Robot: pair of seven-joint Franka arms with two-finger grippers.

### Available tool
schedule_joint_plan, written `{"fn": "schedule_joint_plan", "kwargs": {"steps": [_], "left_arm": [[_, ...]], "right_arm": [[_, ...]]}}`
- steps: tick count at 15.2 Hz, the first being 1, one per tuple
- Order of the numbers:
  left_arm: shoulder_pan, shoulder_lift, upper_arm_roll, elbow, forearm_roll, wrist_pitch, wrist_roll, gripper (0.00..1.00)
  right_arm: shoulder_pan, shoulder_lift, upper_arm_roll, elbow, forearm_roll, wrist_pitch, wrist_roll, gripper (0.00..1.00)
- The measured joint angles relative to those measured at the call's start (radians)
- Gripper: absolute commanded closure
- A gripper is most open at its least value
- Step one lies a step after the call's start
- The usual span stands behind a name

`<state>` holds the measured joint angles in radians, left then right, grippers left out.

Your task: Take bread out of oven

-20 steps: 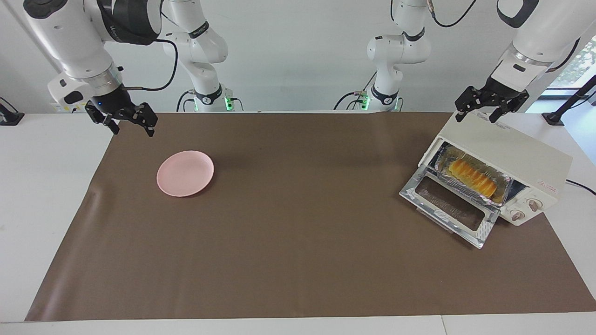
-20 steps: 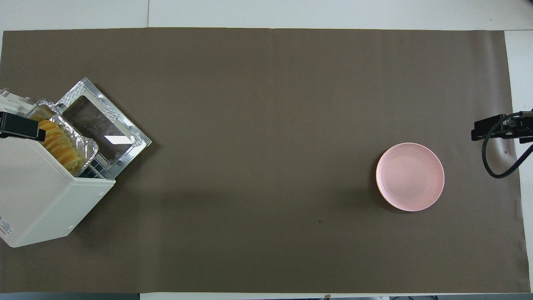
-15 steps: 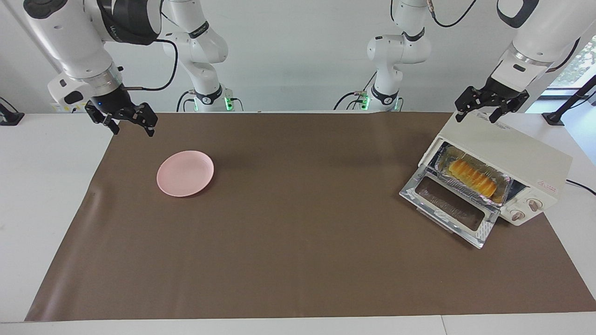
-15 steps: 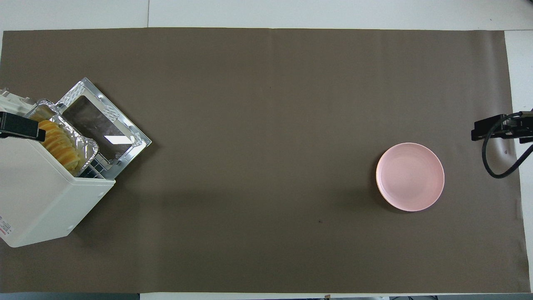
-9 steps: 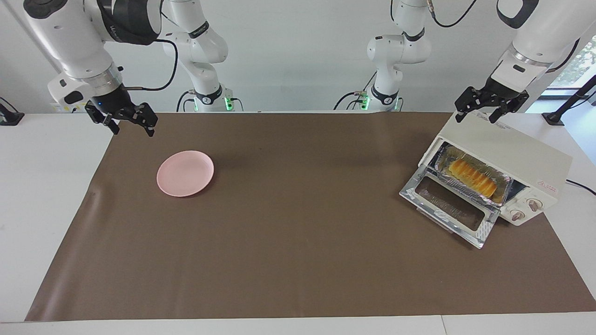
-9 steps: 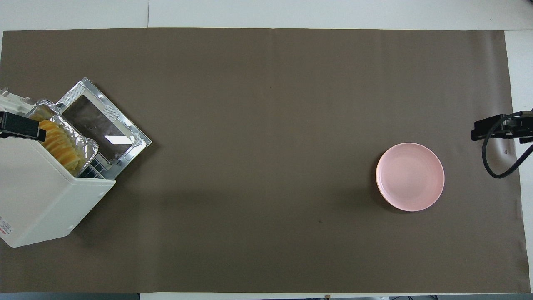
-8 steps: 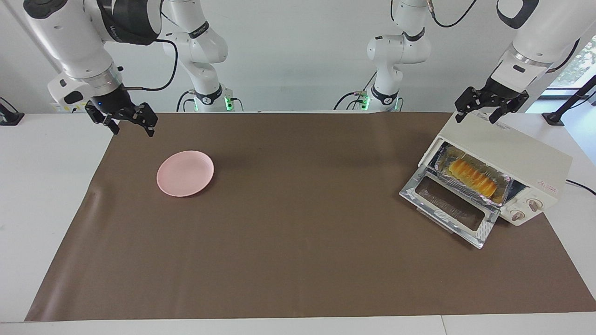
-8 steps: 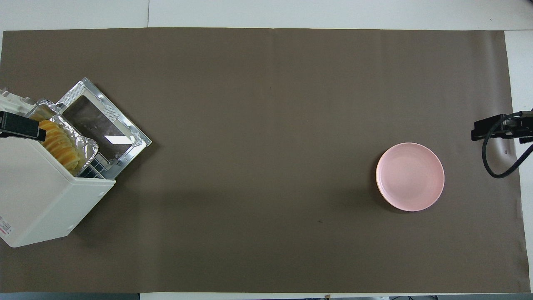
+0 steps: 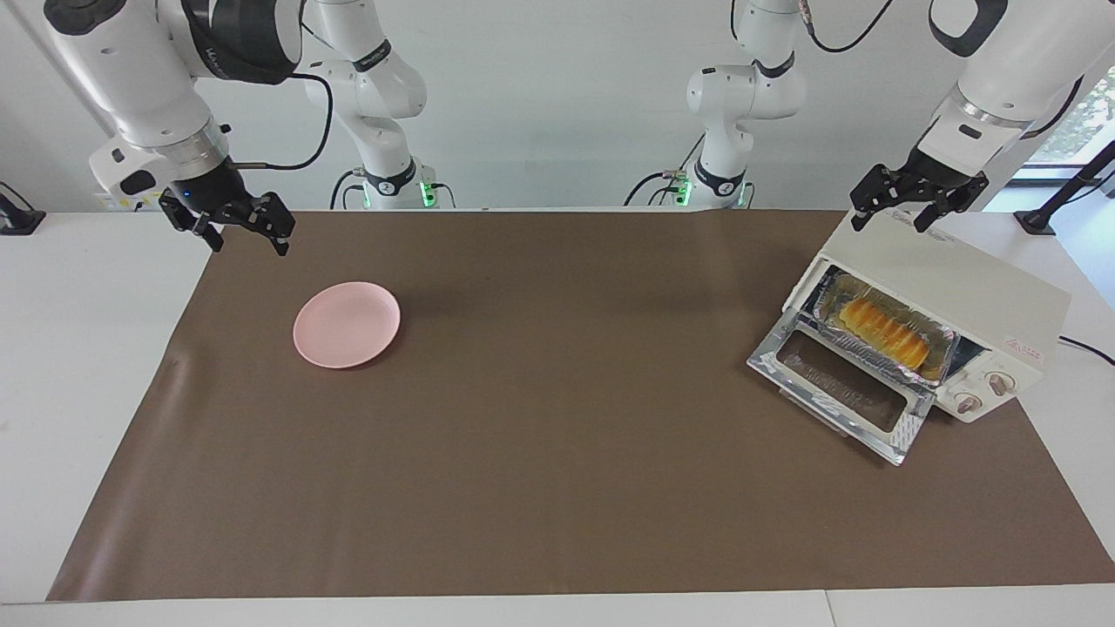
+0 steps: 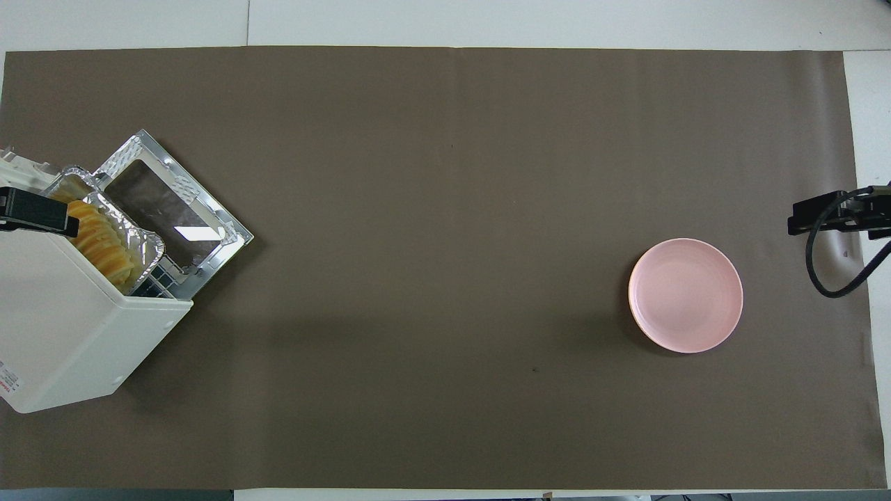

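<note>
The cream-white oven (image 9: 958,287) stands at the left arm's end of the table, its glass door (image 9: 841,387) folded down open. The yellow-orange ridged bread (image 9: 881,331) lies in a silver foil tray (image 9: 948,347) inside the oven mouth. It also shows in the overhead view (image 10: 101,240). My left gripper (image 9: 890,223) is open and empty, in the air over the oven's top near its corner. My right gripper (image 9: 247,245) is open and empty, up over the mat's edge at the right arm's end.
A pink plate (image 9: 347,324) lies on the brown mat (image 9: 557,418) toward the right arm's end, and it holds nothing. Two round knobs (image 9: 984,392) sit on the oven's front beside the door. A black cable (image 10: 832,278) hangs from the right arm.
</note>
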<state>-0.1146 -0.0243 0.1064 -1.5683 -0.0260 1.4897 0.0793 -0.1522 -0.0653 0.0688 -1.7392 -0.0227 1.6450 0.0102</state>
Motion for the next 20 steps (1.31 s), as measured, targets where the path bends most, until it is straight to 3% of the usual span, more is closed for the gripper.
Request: {"fn": "schedule_joint_plan", "kwargs": {"steps": [8, 16, 20], "left_arm": [[-0.028, 0.017, -0.003, 0.016, 0.000, 0.017, -0.049, 0.00], [-0.063, 0.385, 0.016, 0.295, 0.003, 0.071, -0.280, 0.00], [-0.064, 0.436, 0.027, 0.301, 0.140, 0.127, -0.406, 0.00]], "right_arm": [[0.000, 0.000, 0.000, 0.000, 0.000, 0.000, 0.000, 0.00], [0.000, 0.000, 0.000, 0.000, 0.000, 0.000, 0.000, 0.00], [0.000, 0.000, 0.000, 0.000, 0.000, 0.000, 0.000, 0.00]]}}
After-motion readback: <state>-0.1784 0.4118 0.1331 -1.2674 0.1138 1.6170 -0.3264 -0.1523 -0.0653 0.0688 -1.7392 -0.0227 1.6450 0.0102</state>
